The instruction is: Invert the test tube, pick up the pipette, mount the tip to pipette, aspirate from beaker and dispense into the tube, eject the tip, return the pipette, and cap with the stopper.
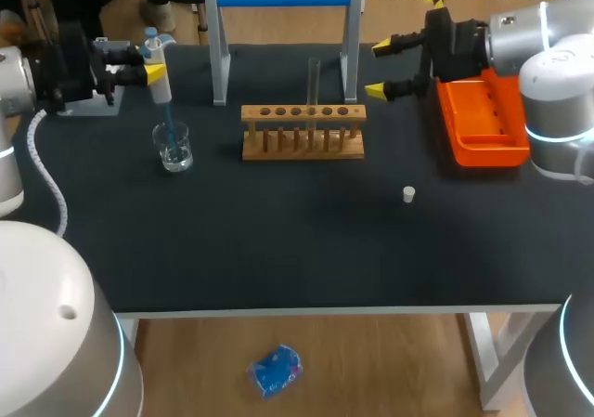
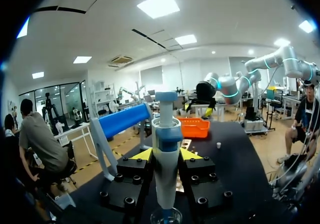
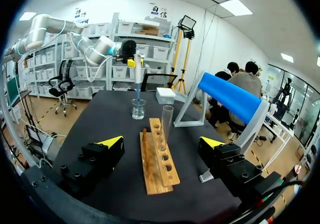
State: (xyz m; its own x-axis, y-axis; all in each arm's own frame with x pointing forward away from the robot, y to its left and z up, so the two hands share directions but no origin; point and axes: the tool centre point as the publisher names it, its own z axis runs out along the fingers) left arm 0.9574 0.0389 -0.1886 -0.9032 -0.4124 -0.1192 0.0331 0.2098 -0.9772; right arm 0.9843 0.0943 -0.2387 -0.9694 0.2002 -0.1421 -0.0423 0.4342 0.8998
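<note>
Pipette (image 1: 160, 81) stands upright between my left fingers (image 1: 153, 71), which are closed on its white body from both sides. In the left wrist view it fills the gap between the two yellow tips, with its blue-and-white head (image 2: 166, 134) rising above them. Its blue tip (image 1: 169, 115) runs down from the fingers into the mouth of the beaker (image 1: 173, 146). The beaker sits on the bench (image 1: 278, 250) directly under my left fingers and shows as a clear rim (image 2: 166, 216) at the foot of the pipette.

My right fingers (image 1: 380, 90) are spread wide and hold nothing. Ahead of them, lined up with the gap between the two tips (image 3: 111, 143), the wooden rack (image 3: 159, 159) runs away lengthwise. The test tube (image 3: 166, 121) stands upright in one of its middle holes. Farther ahead along that line are the beaker and my left arm with the pipette.

A frame with a blue roller (image 3: 230, 97) stands just beside the rack, one leg close to the tube. The orange tray (image 1: 483, 120) lies behind my right fingers, under the wrist. The small white stopper (image 1: 408, 193) lies alone on the bare bench, nearer my right fingers than my left, touching nothing.
</note>
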